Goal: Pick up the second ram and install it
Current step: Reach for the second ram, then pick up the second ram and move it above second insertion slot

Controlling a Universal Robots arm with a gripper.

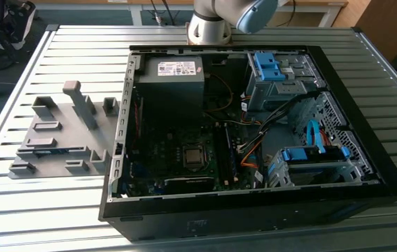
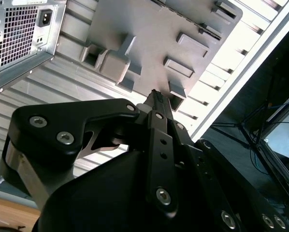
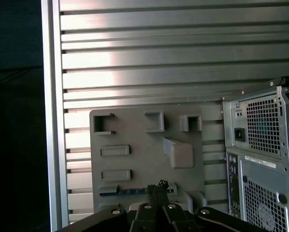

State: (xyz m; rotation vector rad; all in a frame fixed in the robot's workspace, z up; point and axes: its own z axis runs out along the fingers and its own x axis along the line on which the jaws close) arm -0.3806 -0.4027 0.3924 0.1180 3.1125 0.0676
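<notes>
Overhead, a closed gripper hangs above the ram in its holder

Up in the air over the slatted metal table (image 1: 44, 210), the gripper (image 3: 159, 186) looks straight down on the grey holder plate (image 3: 139, 145). Its two dark fingers are brought together at the tips. No gap shows between them in either wrist view, and nothing is clamped in them.

The second ram (image 3: 125, 192) sits in the holder plate. It is a thin dark stick with a bluish edge, set lengthwise in a long slot along one border of the plate. In the first wrist view the fingertips line up just beside one end of the stick. The gripper is well apart from it in height and touches neither the stick nor the plate.

In the exterior view the plate lies flat on the table at the exterior view's left, carrying several grey blocks and one tall upright post. Just beside it, to the exterior view's right, the computer case (image 1: 254, 215) lies on its side with the cover off. Inside the case are the power supply (image 1: 173, 73), the motherboard (image 1: 177, 157) and blue drive brackets (image 1: 268, 65). The arm (image 1: 212, 21) rises from its base at the far edge of the table, behind the case.
</notes>
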